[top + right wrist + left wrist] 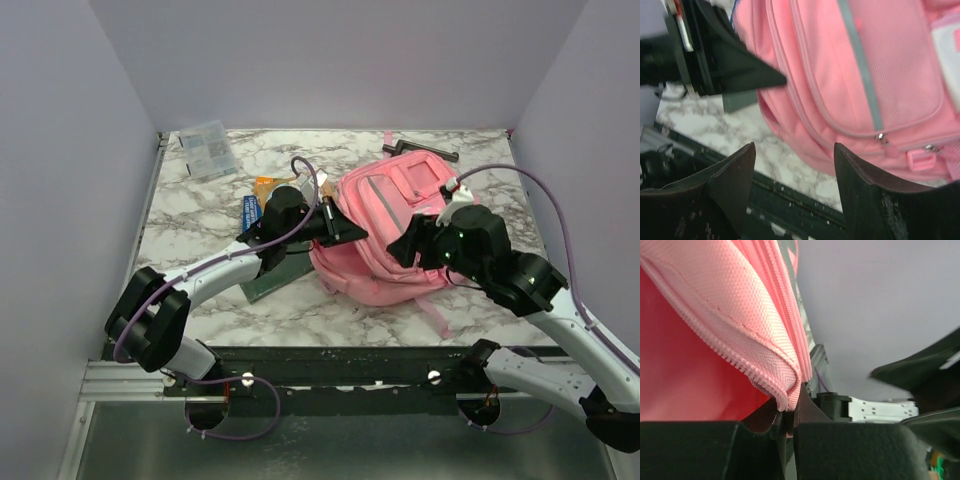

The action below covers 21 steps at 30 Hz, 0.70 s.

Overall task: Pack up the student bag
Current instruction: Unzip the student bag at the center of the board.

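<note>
A large pink student bag [385, 235] lies flat on a white marble-patterned table [190, 215], right of centre, its grey-trimmed front pockets facing up. The left end effector [338, 222] reaches in from the left and meets the bag's left side. Its wrist view shows its fingers pressed together on a fold of the zippered edge [775, 382], with pink fabric filling the upper left of that view. The right end effector [794, 150] hangs over the bag's near right part with its two dark fingers spread apart and nothing between them. Below them are the bag's lower edge and bare table. A silver zip pull [881, 136] sits on a front pocket seam. A clear plastic box [207, 148] rests at the far left corner, well apart from the bag. A dark green flat object [268, 285] lies under the left arm.
</note>
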Each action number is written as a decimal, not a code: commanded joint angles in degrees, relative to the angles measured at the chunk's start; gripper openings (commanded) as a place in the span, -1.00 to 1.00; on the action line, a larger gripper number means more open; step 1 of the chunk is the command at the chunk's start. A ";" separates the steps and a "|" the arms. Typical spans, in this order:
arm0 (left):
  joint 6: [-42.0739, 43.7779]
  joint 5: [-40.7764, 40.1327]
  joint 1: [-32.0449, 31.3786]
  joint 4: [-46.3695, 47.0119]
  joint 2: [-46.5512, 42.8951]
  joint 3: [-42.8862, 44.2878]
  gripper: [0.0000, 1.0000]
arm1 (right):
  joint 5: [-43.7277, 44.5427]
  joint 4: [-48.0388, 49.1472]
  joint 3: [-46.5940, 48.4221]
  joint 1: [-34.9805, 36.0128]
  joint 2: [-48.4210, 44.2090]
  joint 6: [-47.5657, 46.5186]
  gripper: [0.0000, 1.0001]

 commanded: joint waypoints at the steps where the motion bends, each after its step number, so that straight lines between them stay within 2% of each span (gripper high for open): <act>1: -6.12 10.11 1.14 5.19 -0.35 5.02 -1.00 | -16.13 0.40 -9.92 0.15 -5.70 1.03 0.36; 3: -7.87 10.79 1.12 5.58 -0.23 5.73 -1.00 | -22.42 6.22 -15.13 0.15 -6.74 2.91 0.36; 5: -9.18 10.86 1.11 5.96 -0.21 6.33 -1.00 | -23.81 10.21 -18.76 0.12 -6.69 4.42 0.36; 13: -15.78 5.77 0.99 8.36 -2.75 5.99 -1.00 | -8.72 15.25 -24.19 0.19 -7.25 8.26 0.22; 18: -21.04 2.76 0.78 10.66 -3.22 5.74 -1.00 | -5.76 18.11 -25.31 0.23 -8.04 9.28 0.13; 21: -20.93 0.61 0.34 11.39 -3.42 6.90 -1.00 | -4.35 19.65 -25.33 0.31 -8.50 7.53 0.09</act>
